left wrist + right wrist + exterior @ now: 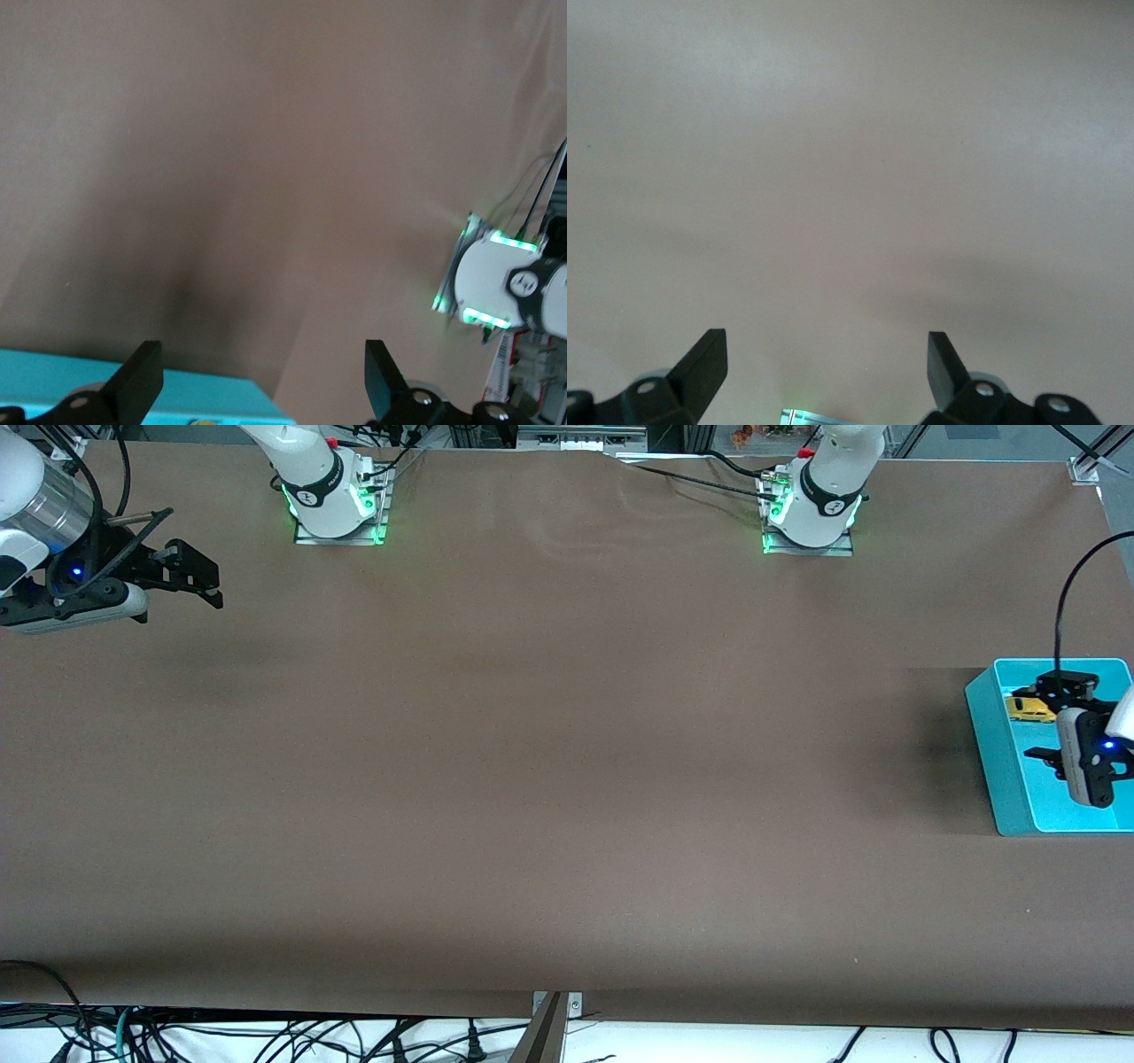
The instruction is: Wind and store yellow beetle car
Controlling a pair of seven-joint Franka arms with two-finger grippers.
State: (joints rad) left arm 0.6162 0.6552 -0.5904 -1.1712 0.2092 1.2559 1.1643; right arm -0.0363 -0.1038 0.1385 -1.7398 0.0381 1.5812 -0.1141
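Note:
The yellow beetle car [1029, 708] lies inside the teal bin [997, 753] at the left arm's end of the table. My left gripper [1041, 724] hangs high above the bin's edge, open, with nothing between its fingers. In the left wrist view the left gripper [261, 363] shows spread black fingertips above a corner of the bin [133, 382], and only a sliver of the car [202, 422] peeks at the frame's edge. My right gripper [193, 558] waits open over bare table at the right arm's end. The right wrist view shows the right gripper [824, 350] holding nothing.
The brown table [549, 762] stretches between the two arms. Both arm bases [337, 514] [811, 522] stand lit green along the edge farthest from the front camera. Cables hang below the nearest edge [266, 1041].

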